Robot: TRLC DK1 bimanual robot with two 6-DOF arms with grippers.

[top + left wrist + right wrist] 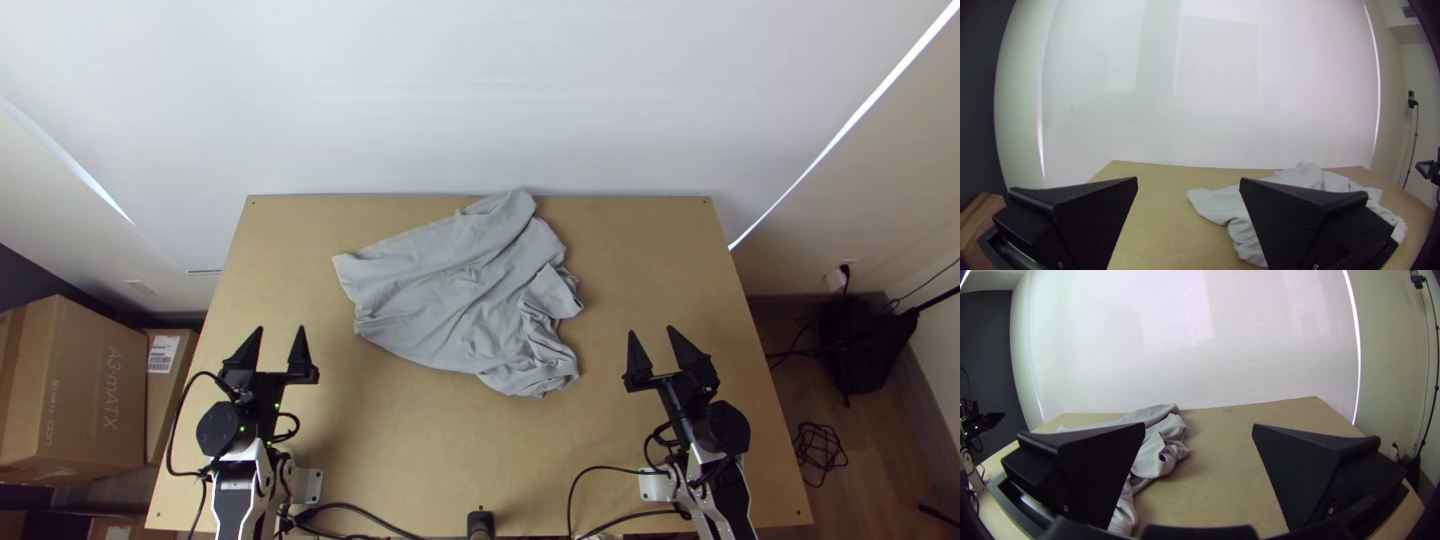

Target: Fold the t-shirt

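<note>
A light grey t-shirt (pixel 440 290) lies in the middle of the table toward the back, fairly flat at its left part and bunched with folds at its right part. My left gripper (pixel 279 345) stands open to the lower left of the shirt, apart from it. On the right side, my right gripper (pixel 654 345) is open too, with a gap between it and the cloth. The left wrist view has the left gripper (pixel 1188 182) wide apart and the shirt (pixel 1215 202) beyond. In the right wrist view the right gripper (pixel 1199 427) holds nothing, and the bunched shirt (pixel 1152 457) lies beyond.
Bare wooden table (pixel 400 450) surrounds the shirt, with a white wall behind the far edge. Cables run along the near edge beside a small black device (pixel 481 524). Cardboard boxes (pixel 75 390) stand left of the table, and a black bag (pixel 860 345) is at the right.
</note>
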